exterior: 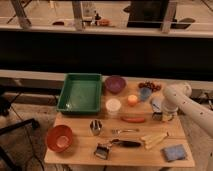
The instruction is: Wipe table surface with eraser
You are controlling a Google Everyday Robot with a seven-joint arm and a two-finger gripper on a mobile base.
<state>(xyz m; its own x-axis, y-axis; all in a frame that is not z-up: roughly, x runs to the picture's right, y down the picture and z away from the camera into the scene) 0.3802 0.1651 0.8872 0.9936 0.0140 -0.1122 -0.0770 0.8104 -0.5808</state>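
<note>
hanging low over the right end of the table surface, the gripper tips the white arm, near the blue cup; whether it is released or clenched cannot be told, and nothing shows in its hold. the eraser stands well apart from the gripper, off to its left in view and a little nearer the camera, past the orange stick and the fork, just in front of the green tray. it looks a light, stiff little block, unlikely to break; taking it from above across its narrow sides, one broad face left free for the wood, seems soundest
</note>
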